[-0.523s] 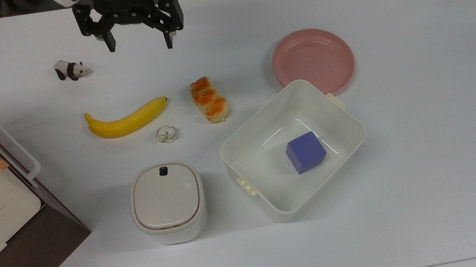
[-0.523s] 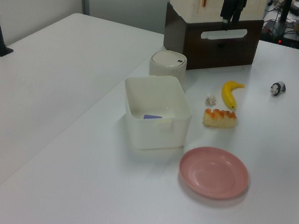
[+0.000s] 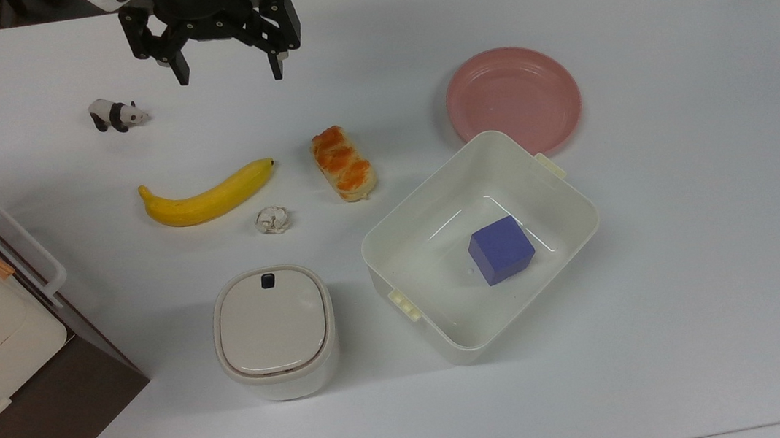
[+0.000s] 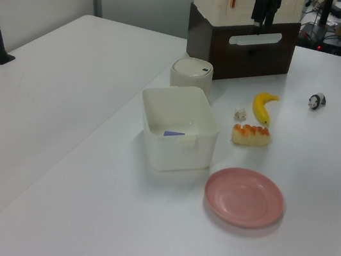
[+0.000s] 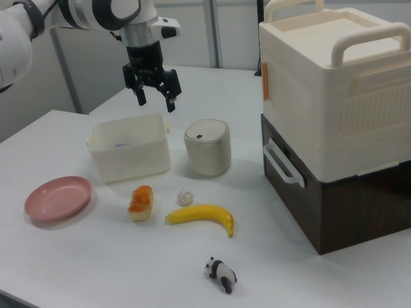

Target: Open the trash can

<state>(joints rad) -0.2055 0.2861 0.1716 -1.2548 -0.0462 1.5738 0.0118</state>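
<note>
**Hovering wide-open over the table's far edge, nothing in its grasp**

Hanging above the white table (image 3: 695, 250) at the top view's upper left, the gripper (image 3: 228, 65) has its two black fingers spread wide, with nothing between them and nothing touched. In the right view it (image 5: 155, 97) is held high, well clear of everything on the surface.

The trash can (image 3: 275, 332) stands upright near the top view's lower centre, just left of the tub (image 3: 447, 330) that holds a purple cube (image 3: 501, 250). Its beige lid (image 3: 273, 323) lies flat and shut. The body is a rounded square with no clearly longer side; the small black button (image 3: 268, 281) sits at the rim edge facing the top view's upper side, toward the crumpled paper ball (image 3: 273, 220) and banana (image 3: 207, 196). In the left view the can (image 4: 190, 75) stands between the tub and the stacked cream-and-brown box (image 4: 242, 42).

No brand, label or readable writing shows on the can or anything nearby.
</note>
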